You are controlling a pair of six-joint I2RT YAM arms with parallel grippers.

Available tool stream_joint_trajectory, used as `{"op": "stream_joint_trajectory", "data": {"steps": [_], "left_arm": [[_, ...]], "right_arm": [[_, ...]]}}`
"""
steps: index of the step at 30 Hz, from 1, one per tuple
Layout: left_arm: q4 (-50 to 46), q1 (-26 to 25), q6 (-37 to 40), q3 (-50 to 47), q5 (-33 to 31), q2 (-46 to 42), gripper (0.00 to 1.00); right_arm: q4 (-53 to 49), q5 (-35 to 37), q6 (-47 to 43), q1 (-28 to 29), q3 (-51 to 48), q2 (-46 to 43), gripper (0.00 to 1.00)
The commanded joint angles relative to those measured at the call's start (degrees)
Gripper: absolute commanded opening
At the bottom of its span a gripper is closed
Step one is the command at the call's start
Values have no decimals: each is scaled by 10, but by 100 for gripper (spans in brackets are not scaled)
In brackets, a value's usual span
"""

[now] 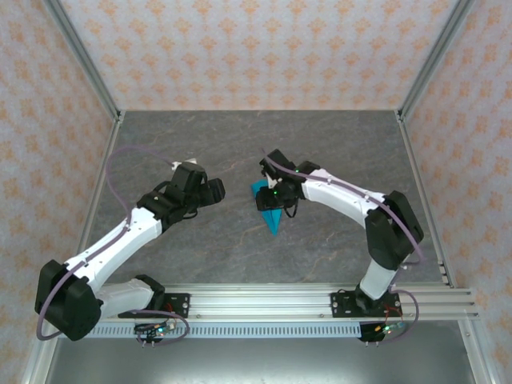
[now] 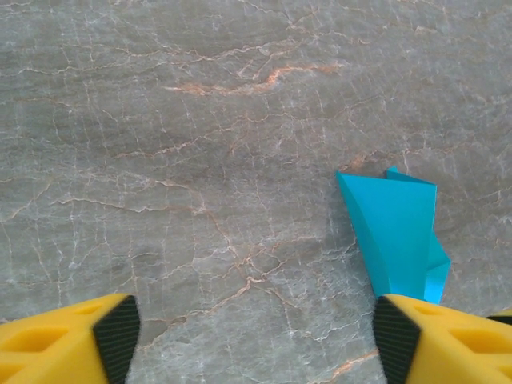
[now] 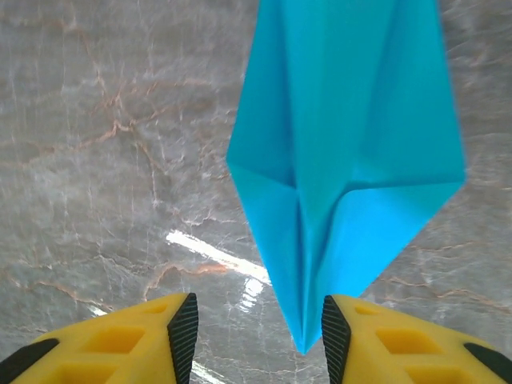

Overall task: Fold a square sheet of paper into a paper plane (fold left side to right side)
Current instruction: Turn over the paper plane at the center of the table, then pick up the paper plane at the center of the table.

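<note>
The paper plane (image 1: 272, 214) is a narrow cyan-blue wedge with layered creases, lying on the table's middle; no flat square sheet is in view. My right gripper (image 1: 266, 198) hovers near its sharp tip, open. In the right wrist view the plane (image 3: 344, 144) points its sharp tip down between the yellow fingers, close beside the right pad (image 3: 334, 336), with the gripper (image 3: 260, 336) open and holding nothing. My left gripper (image 1: 216, 190) stands open to the left of the paper. In its own view the plane (image 2: 396, 232) lies just beyond the right fingertip (image 2: 396, 340).
The grey marble table (image 1: 160, 144) stretches bare around the paper. Aluminium frame rails (image 1: 416, 176) and patterned walls close it in on three sides. The mounting rail (image 1: 264, 302) runs along the near edge.
</note>
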Motion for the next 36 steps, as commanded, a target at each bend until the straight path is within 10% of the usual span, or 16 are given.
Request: {"op": "stream_joint_trajectory", "data": {"steps": [1, 14, 36], "left_arm": [[14, 4, -2, -10, -19, -26, 85], [8, 4, -2, -12, -21, -30, 89], [-11, 4, 7, -7, -32, -46, 90]], "right_arm": [[-43, 34, -13, -2, 11, 33, 49], [-40, 30, -27, 0, 18, 77, 48], [-71, 45, -22, -17, 126, 150, 6]]}}
